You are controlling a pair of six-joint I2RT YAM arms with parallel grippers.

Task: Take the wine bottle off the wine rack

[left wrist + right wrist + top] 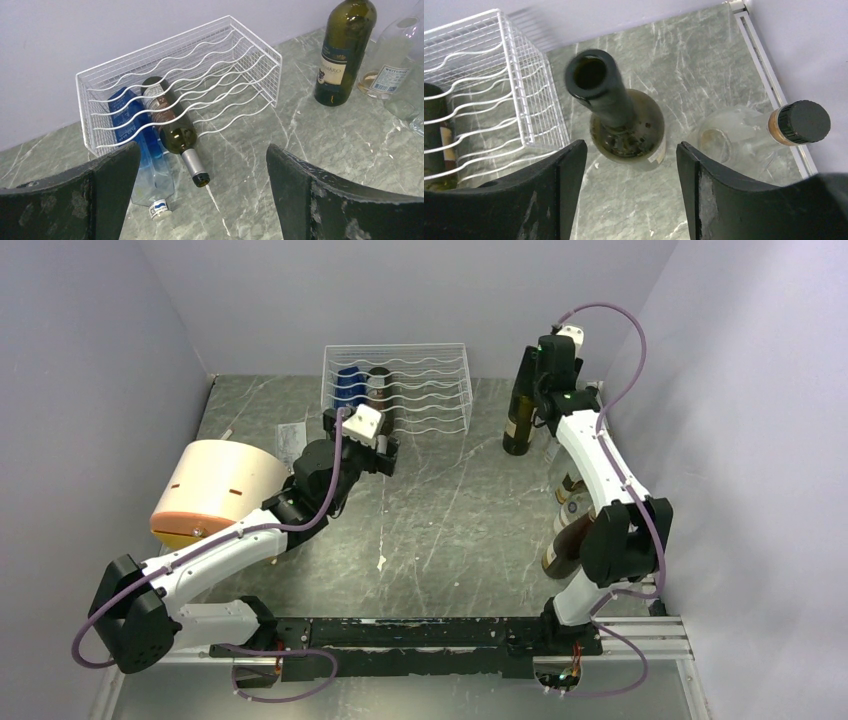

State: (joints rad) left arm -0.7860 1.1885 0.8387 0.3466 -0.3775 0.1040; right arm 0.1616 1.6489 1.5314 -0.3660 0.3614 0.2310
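- The wine bottle point(518, 425) point(629, 135) – dark green glass, mouth open – stands upright on the desk point(450, 510) near the far right corner, out of the wine rack point(430, 390) and just off its right end.
- The right fingers point(559, 200) hang over this bottle, parted about three-quarters of the way. In the right wrist view we see the neck beyond the fingertips, off to the left, so they grip nothing.
- The white wire rack sits against the far edge of the desk, near its middle. We count two bottles lying in it at its left end: a blue bottle point(137, 140) and, just beside it, a brown-labelled bottle point(167, 120) of dark glass. Their necks poke out over the desk at the front.
- The left fingers point(100, 200) are spread wide and hold nothing – they hover in front of the rack's left end, facing those two bottles.
- Along the right edge we see clear bottles point(395, 65), one with a black cap point(804, 120), close to the wine bottle.
- A cream drum point(215, 490) lies by the left edge.
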